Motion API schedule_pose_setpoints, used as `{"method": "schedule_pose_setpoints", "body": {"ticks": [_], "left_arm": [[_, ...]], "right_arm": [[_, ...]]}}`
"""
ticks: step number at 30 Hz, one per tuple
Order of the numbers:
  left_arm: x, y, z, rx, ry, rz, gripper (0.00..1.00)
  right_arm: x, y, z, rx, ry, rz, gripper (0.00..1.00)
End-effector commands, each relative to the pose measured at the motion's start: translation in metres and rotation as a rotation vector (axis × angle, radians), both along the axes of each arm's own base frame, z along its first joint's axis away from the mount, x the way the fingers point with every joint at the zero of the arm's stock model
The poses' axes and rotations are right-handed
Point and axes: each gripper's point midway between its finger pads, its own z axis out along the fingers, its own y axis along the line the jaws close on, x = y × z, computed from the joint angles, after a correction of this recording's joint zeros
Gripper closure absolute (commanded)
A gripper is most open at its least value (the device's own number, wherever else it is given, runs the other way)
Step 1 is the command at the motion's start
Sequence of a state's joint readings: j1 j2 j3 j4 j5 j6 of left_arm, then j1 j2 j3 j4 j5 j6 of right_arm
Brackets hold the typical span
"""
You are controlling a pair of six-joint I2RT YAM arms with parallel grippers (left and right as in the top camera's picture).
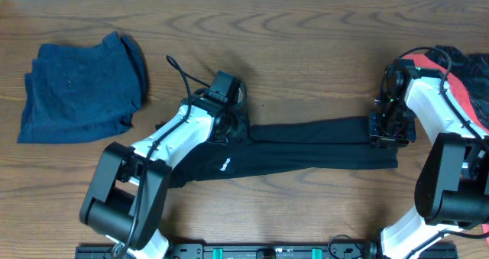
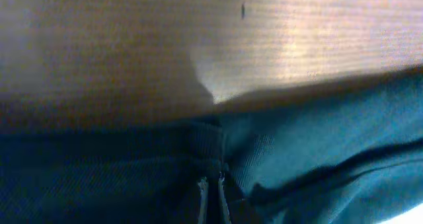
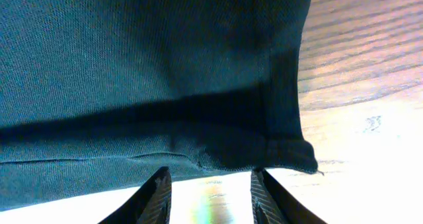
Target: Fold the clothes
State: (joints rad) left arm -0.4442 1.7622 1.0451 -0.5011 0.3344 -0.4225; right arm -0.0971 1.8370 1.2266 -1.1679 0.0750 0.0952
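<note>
A pair of black trousers (image 1: 313, 144) lies stretched out across the middle of the table (image 1: 306, 45), from left of centre toward the right edge. A small white mark (image 1: 225, 166) on the cloth is too small to read. The left gripper (image 1: 229, 125) sits over the trousers' middle part, its claw narrow and seemingly pinching a fold of cloth. The right gripper (image 1: 390, 137) sits at the right end, its fingers (image 3: 158, 197) wide apart just off the hem with bare wood between them. A folded blue garment (image 1: 76, 91) rests near the back left corner. Red and black clothes (image 1: 462, 64) lie at the right edge.
</note>
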Motion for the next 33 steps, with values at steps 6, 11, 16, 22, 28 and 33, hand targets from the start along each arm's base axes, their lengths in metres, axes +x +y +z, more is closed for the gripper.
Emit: {"method": "schedule_pose_setpoints", "body": {"ticks": [6, 11, 16, 22, 28, 33], "left_arm": [[-0.024, -0.004, 0.075, -0.082, -0.068, -0.030, 0.94], [-0.046, -0.014, 0.074, -0.067, -0.032, -0.087, 0.94], [-0.065, -0.031, 0.061, -0.052, 0.000, -0.162, 0.94], [-0.077, -0.048, 0.048, -0.033, 0.017, -0.228, 0.94], [-0.064, -0.052, 0.039, -0.011, -0.028, -0.223, 0.78], [-0.036, -0.042, 0.041, 0.079, -0.165, -0.217, 0.43]], "right_arm": [[0.000, 0.000, 0.002, 0.003, -0.015, -0.002, 0.62], [0.000, 0.000, 0.002, 0.003, -0.015, -0.002, 0.62], [-0.001, 0.001, 0.003, 0.003, -0.010, -0.002, 0.61], [-0.001, 0.001, 0.003, 0.003, -0.010, -0.002, 0.62], [-0.002, 0.001, 0.003, 0.003, -0.007, -0.002, 0.61], [-0.002, 0.001, 0.003, 0.003, -0.006, -0.002, 0.61]]}}
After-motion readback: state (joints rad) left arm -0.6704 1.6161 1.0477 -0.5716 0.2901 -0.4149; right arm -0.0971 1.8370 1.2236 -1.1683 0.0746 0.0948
